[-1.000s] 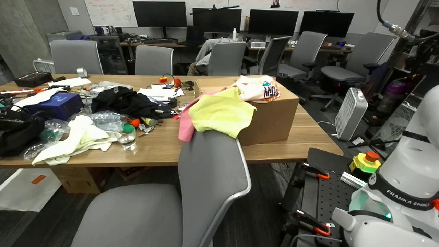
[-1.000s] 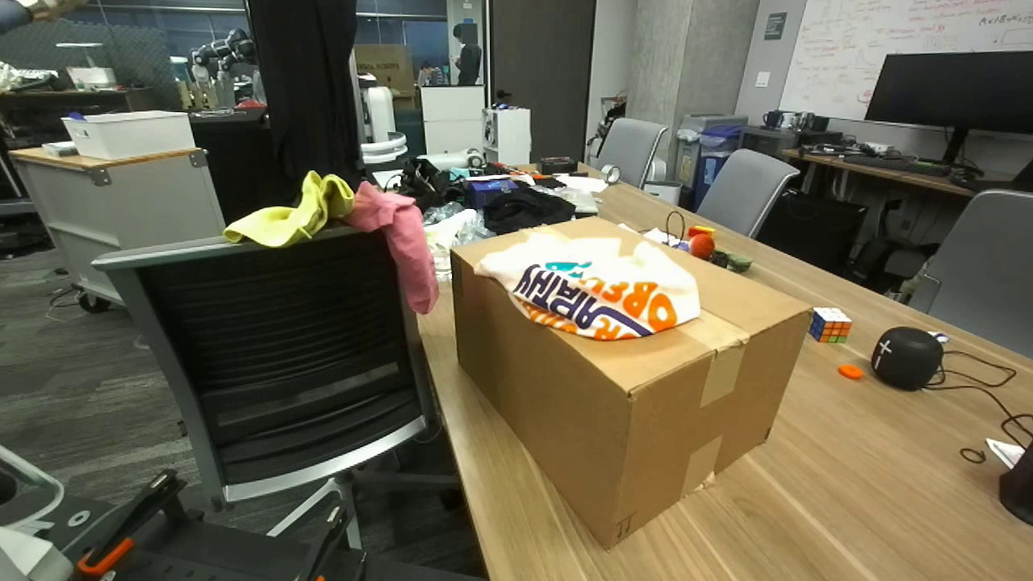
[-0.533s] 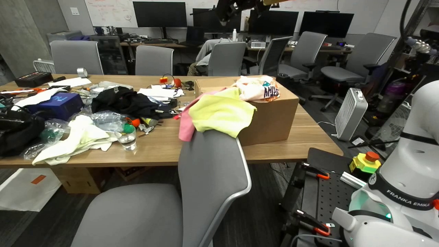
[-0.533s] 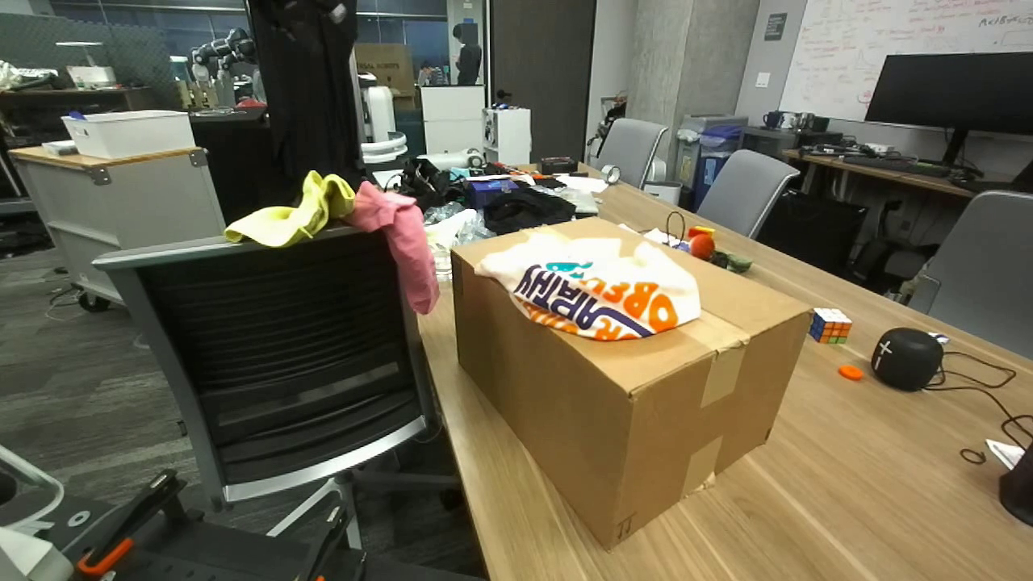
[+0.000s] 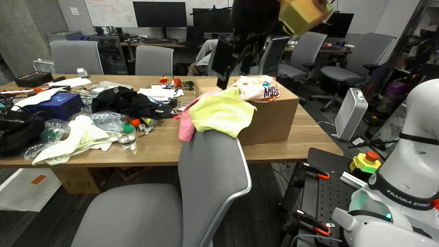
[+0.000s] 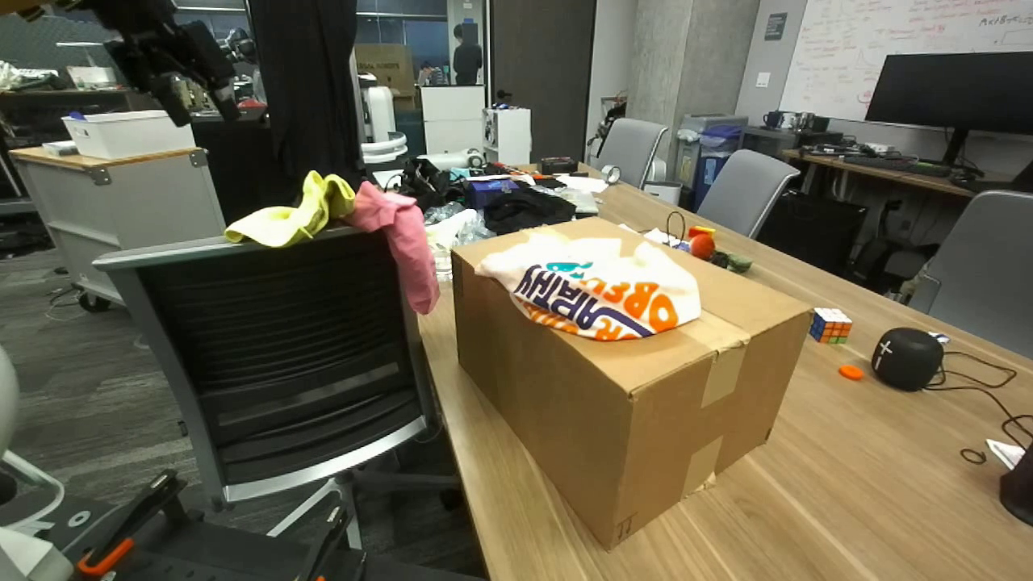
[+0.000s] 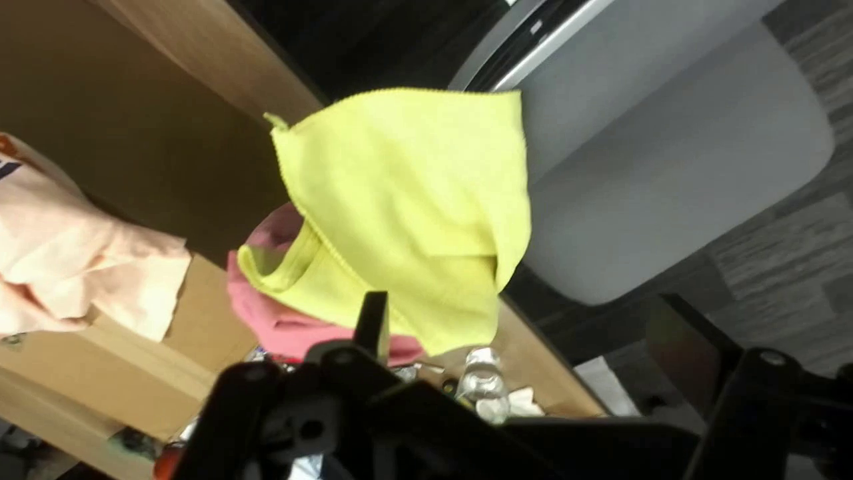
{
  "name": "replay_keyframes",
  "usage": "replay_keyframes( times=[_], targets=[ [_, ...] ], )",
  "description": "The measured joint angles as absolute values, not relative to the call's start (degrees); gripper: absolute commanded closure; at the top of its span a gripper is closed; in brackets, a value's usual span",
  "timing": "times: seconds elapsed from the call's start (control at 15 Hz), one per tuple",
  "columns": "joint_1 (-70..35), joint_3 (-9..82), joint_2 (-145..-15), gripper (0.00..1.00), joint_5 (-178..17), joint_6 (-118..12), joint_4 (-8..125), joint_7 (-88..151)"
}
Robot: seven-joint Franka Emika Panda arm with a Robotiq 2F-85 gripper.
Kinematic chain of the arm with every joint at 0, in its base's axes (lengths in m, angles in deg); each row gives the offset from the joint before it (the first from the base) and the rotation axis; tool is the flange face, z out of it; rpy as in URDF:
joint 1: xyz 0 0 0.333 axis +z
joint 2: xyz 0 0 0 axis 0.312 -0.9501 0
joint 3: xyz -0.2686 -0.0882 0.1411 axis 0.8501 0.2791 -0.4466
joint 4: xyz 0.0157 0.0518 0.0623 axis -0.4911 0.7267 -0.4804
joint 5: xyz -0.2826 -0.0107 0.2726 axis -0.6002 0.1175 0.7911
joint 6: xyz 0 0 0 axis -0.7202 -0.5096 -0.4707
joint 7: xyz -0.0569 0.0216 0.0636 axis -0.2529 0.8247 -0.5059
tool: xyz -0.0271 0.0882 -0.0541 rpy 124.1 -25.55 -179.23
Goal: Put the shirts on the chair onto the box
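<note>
The yellow-green shirt (image 5: 223,113) and the pink shirt (image 5: 186,125) hang over the top of the grey chair (image 5: 214,164), yellow-green partly covering pink. On the brown box (image 6: 549,387) lies a crumpled peach-cream shirt (image 6: 597,282) with a teal mark and lettering. My black gripper (image 6: 207,119) hangs in the air above the chair back, apart from the yellow-green shirt in this exterior view. In the wrist view, the gripper (image 7: 523,303) stands wide open with nothing between its fingers; the yellow-green shirt (image 7: 413,187) lies ahead of it, the pink shirt (image 7: 286,327) partly hidden beneath.
The box stands on the wooden table (image 5: 154,144), close beside the chair back. A glass of water (image 5: 127,140), a pale cloth (image 5: 77,137), black garments (image 5: 125,103) and clutter lie farther along the table. A Rubik's cube (image 6: 830,324) and a speaker (image 6: 907,358) sit beyond the box.
My gripper has come down into both exterior views from the top edge, toward the shirts on the chair. It stays open. The shirts, chair and box have not moved.
</note>
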State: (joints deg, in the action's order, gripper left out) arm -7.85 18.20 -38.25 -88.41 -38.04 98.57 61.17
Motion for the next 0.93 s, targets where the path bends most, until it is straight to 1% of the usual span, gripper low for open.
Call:
replay_keyframes(
  times=[0.33,0.93],
  targets=[
    [-7.7,16.5,-43.1,0.00,-88.1,-36.1,99.4,55.1],
    [-10.0,16.5,-46.9,0.00,-95.7,-36.5,99.6,53.7]
  ],
)
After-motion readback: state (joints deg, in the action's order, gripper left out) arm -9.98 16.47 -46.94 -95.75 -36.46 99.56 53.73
